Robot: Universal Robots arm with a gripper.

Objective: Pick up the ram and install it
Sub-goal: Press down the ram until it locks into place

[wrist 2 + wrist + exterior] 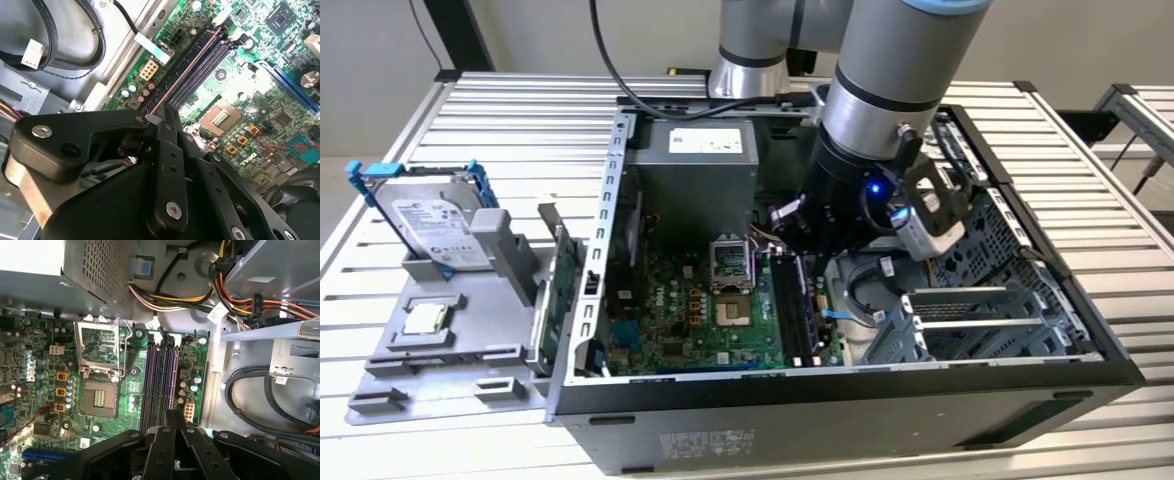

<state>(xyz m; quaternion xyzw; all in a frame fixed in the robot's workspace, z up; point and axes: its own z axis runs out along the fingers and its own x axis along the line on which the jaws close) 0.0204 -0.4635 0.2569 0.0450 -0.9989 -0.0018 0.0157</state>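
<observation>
The jaws are drawn together to a narrow gap and clamp the middle of the ram (186,74), a slim, long, dark circuit-board stick seen edge-on as a thin pinkish line in the second wrist view. In the exterior view the ram (790,305) stands on edge inside the open black metal computer case (854,405), among the long dark memory slots (167,375). Whether it is fully seated cannot be told.

The slots sit on the green motherboard (674,335) on the floor of the case. Beside them on that board is the square metal processor socket (100,399), its hinged frame raised. A grey box-shaped power supply (700,160) fills the far end of the case, with a bundle of yellow, orange and black cables (235,295) leading from it.

Outside the case, on the exterior view's left, a flat green expansion card (558,300) stands on edge just beside the case wall. Further out lies a grey plastic fixture (420,365) carrying a silver hard drive in a blue frame (434,225) and a small square silver chip (427,318). The case rests on a pale slatted metal bench (520,110).
</observation>
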